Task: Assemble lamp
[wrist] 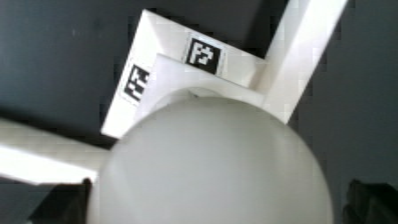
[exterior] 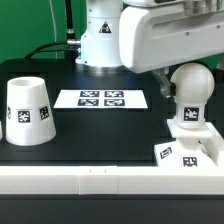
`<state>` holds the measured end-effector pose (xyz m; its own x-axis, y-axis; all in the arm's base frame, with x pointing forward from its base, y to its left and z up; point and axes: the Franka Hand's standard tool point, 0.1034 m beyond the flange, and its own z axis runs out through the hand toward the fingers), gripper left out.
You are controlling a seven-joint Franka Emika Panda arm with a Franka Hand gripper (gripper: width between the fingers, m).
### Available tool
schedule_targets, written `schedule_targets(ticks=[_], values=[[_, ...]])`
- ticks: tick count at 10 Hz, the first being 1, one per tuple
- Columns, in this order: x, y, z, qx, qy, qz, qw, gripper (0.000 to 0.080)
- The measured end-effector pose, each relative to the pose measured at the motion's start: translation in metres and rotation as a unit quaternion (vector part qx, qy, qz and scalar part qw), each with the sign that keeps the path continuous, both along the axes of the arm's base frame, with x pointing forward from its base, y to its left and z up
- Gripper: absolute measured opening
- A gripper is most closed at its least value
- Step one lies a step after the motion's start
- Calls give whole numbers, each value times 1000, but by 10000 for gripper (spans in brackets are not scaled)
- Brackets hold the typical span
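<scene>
The rounded white bulb stands upright on the flat square base at the exterior view's right, by the white rail. In the wrist view the bulb fills the middle, with the tagged base beyond it. My gripper hangs over the bulb's top, with one dark finger on each side of it. A narrow gap shows at each side, so the jaws stand open. In the exterior view the gripper is mostly hidden by the arm. The tapered shade stands alone at the left.
The marker board lies flat on the black table at the middle back. A white rail runs along the front edge and up the right side, close to the base. The robot's base stands behind.
</scene>
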<state>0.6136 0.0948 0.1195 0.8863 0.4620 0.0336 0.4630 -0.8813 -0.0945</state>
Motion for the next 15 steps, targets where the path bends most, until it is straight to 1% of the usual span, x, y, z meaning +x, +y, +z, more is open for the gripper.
schedule_targets(ticks=[3, 6, 7, 10, 13, 14, 15], values=[[-1, 0, -2, -6, -13, 127, 992, 699], [0, -1, -2, -10, -27, 242, 970, 699], [1, -2, -1, -16, -31, 283, 959, 699], [2, -2, -1, -23, -35, 352, 935, 699], [2, -4, -2, -34, -37, 455, 889, 699], [2, -3, -2, -34, -37, 468, 882, 699], [2, -4, -2, -36, -37, 498, 866, 699]])
